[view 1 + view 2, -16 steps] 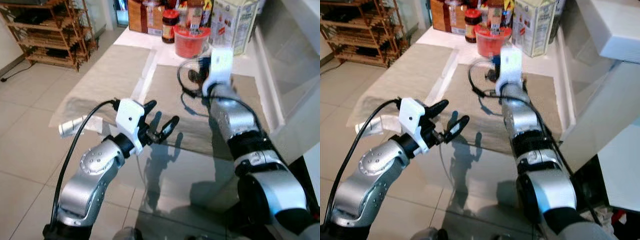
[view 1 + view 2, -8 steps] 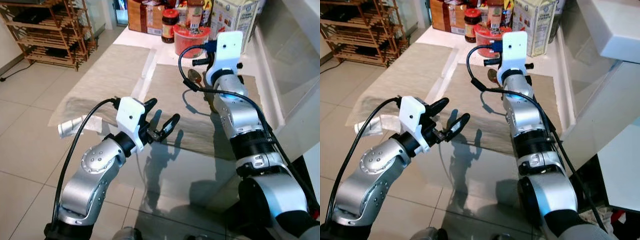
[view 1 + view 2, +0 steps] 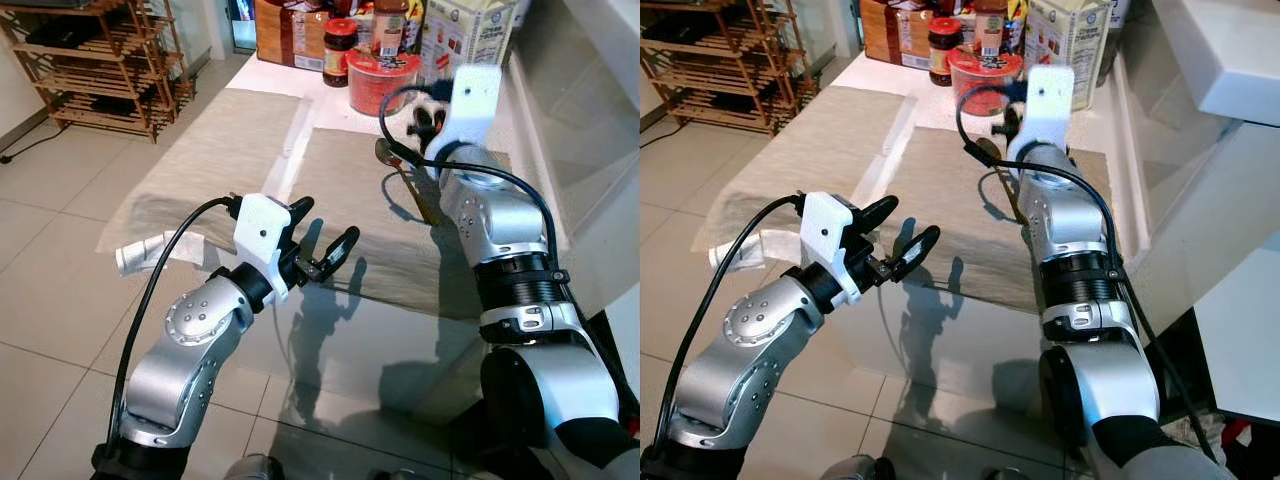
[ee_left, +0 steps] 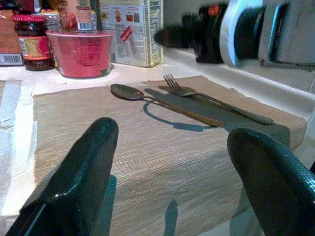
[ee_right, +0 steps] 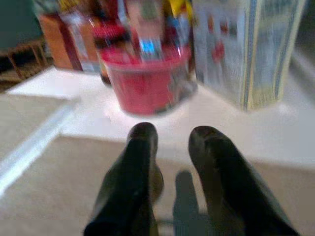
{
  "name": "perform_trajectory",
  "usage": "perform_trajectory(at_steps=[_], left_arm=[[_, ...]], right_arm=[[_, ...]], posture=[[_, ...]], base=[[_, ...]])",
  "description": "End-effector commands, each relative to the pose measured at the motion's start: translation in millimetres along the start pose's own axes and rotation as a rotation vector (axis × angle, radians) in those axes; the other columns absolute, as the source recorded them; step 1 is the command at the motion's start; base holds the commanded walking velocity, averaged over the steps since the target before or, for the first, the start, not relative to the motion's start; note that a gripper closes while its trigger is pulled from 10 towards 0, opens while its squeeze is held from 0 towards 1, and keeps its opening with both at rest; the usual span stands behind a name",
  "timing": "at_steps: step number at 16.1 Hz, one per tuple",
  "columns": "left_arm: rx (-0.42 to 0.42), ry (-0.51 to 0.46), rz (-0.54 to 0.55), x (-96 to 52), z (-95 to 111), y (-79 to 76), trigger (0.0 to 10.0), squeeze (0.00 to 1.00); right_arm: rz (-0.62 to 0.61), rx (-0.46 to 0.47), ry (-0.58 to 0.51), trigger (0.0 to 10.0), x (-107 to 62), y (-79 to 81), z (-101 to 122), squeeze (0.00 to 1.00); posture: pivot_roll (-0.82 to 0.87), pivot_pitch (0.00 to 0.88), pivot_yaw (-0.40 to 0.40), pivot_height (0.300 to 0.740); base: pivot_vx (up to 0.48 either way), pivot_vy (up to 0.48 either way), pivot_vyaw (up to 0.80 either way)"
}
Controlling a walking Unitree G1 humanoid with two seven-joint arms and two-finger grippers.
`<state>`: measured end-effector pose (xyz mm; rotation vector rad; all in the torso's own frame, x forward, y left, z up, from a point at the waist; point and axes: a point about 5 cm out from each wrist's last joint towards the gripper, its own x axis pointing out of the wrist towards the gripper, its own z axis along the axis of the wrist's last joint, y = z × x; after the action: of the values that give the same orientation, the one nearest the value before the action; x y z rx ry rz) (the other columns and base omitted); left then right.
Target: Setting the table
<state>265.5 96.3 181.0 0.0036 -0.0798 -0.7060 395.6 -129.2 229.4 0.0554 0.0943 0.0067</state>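
Since a spoon [image 4: 147, 99] and fork [image 4: 211, 100] already lie side by side on the right placemat [image 4: 147, 162], we judge that setting partly done; the left placemat [image 3: 220, 150] beside it looks bare. Our right gripper [image 5: 172, 152] hangs over the right placemat with fingers slightly parted, holding nothing. Our left gripper [image 3: 322, 245] hovers at its near edge, spread wide. Right wrist view is blurred; the spoon there is mostly hidden.

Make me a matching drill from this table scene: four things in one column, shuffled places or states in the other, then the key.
Things
1. spoon
2. fork
3. red tub
4. left end effector

Places or states
A. open, over the table's near edge
B. on the white surface behind the placemat
C. on the placemat, bowl toward the tub
D. on the placemat, beside the spoon

Pairs: 1-C, 2-D, 3-B, 4-A
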Motion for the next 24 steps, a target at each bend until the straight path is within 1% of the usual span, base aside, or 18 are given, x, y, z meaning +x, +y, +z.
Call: perform_trajectory(at_steps=[1,2,3,4,5,6,8,10,12,14,17,18,19,21,24], left_arm=[[0.009,-0.002,0.007,1.3,1,1.8,10.0,0.00],[0.009,-0.002,0.007,1.4,1,1.9,10.0,0.00],[0.010,-0.002,0.008,1.6,1,2.2,10.0,0.00],[0.010,-0.003,0.008,1.6,1,2.1,10.0,0.00],[0.009,-0.004,0.008,1.8,1,1.7,10.0,0.00],[0.010,-0.006,0.007,2.0,1,1.2,10.0,0.00],[0.009,-0.006,0.008,2.2,1,1.0,10.0,0.00],[0.008,-0.007,0.007,2.5,1,0.4,10.0,0.00],[0.005,-0.009,0.006,3.1,1,-0.5,10.0,0.00],[0.003,-0.010,0.005,3.6,2,-1.2,10.0,0.00],[0.001,-0.009,0.003,4.0,2,-1.5,10.0,0.00],[0.001,-0.009,0.003,4.0,2,-1.5,10.0,0.00],[0.000,-0.010,0.004,3.9,2,-1.9,10.0,0.00],[0.000,-0.011,0.006,3.8,3,-2.1,10.0,0.00],[0.001,-0.011,0.005,3.9,4,-2.7,10.0,0.00]], right_arm=[[-0.009,0.031,0.016,10.0,-1.2,-0.9,8,1.00],[-0.014,0.043,0.050,10.0,-0.7,-1.7,7,1.00],[-0.034,0.054,0.111,10.0,0.7,-1.3,7,1.00],[-0.018,0.046,0.135,10.0,0.7,1.1,8,1.00],[-0.001,0.039,0.167,10.0,0.1,7.6,13,1.00],[0.029,0.038,0.135,10.0,-1.1,14.4,22,1.00],[0.017,0.037,0.165,10.0,-2.0,15.3,25,1.00],[0.014,0.038,0.173,10.0,-1.9,15.9,27,1.00],[-0.022,0.033,0.229,10.0,1.1,10.7,21,1.00],[-0.044,0.049,0.291,10.0,3.9,4.6,8,1.00],[-0.048,0.062,0.361,10.0,6.9,3.0,-10,1.00],[-0.036,0.087,0.386,10.0,7.7,4.4,-17,0.04],[-0.022,0.082,0.377,10.0,9.2,6.1,-20,0.00],[-0.002,0.079,0.346,10.0,11.0,9.0,-23,0.00],[0.021,0.046,0.302,10.0,12.4,12.3,-29,0.00]], posture=[[0.07,0.056,0.001,0.740],[0.07,0.056,0.001,0.740],[0.07,0.056,0.002,0.740],[0.07,0.056,0.002,0.740],[0.07,0.056,0.001,0.740],[0.07,0.055,0.000,0.740],[0.07,0.057,0.000,0.740],[0.07,0.057,-0.001,0.740],[0.07,0.059,-0.001,0.740],[0.07,0.060,-0.001,0.740],[0.07,0.064,0.000,0.740],[0.07,0.066,0.001,0.740],[0.08,0.071,0.001,0.740],[0.08,0.071,0.001,0.740],[0.08,0.077,0.003,0.740]], base=[[0.000,0.000,0.00],[0.000,0.000,0.00],[0.000,0.000,0.00],[0.000,0.000,0.00],[0.000,0.000,0.00],[0.000,0.000,0.00],[0.000,0.000,0.00],[0.000,0.000,0.00],[0.000,0.000,0.00],[0.000,0.000,0.00],[0.000,0.000,0.00],[0.000,0.000,0.00],[0.000,0.000,0.00],[0.000,0.000,0.00],[0.000,0.000,0.00]])
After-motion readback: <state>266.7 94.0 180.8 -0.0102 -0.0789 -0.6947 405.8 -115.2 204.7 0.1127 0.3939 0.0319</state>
